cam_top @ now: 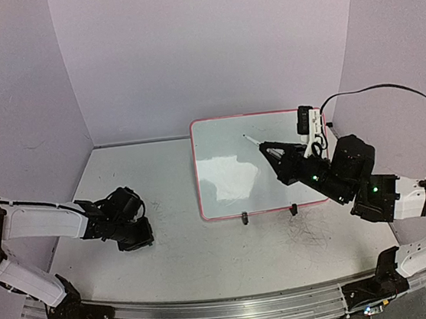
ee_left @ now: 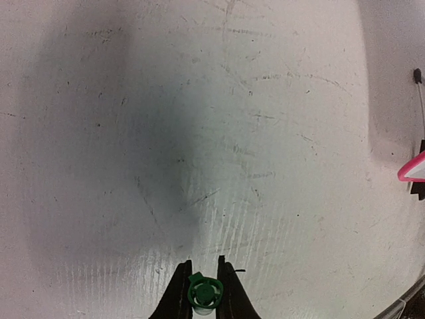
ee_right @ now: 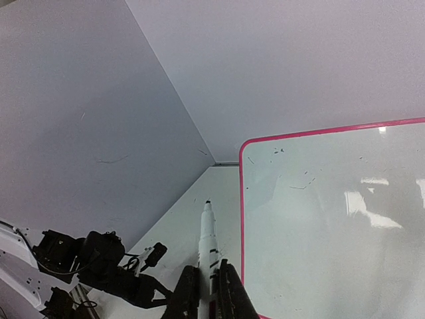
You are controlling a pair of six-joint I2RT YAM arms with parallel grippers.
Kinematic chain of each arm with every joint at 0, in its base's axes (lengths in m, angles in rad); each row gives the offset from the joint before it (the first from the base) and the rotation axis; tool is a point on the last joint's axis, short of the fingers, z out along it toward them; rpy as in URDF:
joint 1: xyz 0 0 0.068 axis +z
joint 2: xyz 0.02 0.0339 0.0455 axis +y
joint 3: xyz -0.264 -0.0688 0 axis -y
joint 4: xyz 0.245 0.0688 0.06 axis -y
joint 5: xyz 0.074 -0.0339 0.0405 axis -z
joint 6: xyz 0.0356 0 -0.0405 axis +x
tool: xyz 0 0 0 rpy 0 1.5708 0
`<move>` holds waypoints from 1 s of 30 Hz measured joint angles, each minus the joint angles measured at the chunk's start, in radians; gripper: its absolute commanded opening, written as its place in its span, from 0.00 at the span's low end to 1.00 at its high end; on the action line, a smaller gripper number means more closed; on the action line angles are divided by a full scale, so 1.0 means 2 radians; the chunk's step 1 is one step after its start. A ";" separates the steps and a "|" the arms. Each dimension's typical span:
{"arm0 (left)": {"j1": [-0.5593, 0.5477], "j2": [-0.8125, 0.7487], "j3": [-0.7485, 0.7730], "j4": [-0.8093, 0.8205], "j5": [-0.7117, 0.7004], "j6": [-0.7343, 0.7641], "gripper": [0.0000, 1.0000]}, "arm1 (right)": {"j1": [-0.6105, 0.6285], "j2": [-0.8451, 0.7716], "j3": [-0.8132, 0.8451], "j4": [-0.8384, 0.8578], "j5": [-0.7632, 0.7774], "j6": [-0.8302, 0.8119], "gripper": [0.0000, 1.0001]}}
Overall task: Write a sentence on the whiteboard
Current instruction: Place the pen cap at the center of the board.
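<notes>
Right hand (cam_top: pixel 264 149): clenched on a white marker (cam_top: pixel 250 140), gripped low on the barrel, dark tip leading. The marker's long axis runs from the hand out and leftward, toward the whiteboard's far-left corner.

Whiteboard (cam_top: pixel 231 180): lies directly ahead of and partly under this hand. Its near edge, with two black clip feet, faces the arms. From above, the tip sits over the board's far half, a little left of mid-width and inside the pink frame. Neither view settles whether the tip touches the surface or hangs just off it.

Board surface: glare and a few specks, no written line. Judgement: writing not begun.

Left hand (cam_top: pixel 135 231): well off the whiteboard's left edge, low over the bench (cam_top: pixel 209 260), clenched on a small green cap (ee_left: pixel 204 291). It has no part in the stroke.

Relation that matters: the right hand is much the nearer, already above the board's right half. A line of words would run from the board's left edge back toward that hand.

Judgement: the tip needs carrying further toward the left edge and setting down lightly, then drawing rightward. Pressing hard risks sliding the board on its feet.
</notes>
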 measured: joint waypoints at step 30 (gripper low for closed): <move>0.000 0.043 0.020 -0.005 -0.023 0.023 0.37 | 0.000 -0.040 0.000 -0.002 0.027 -0.005 0.00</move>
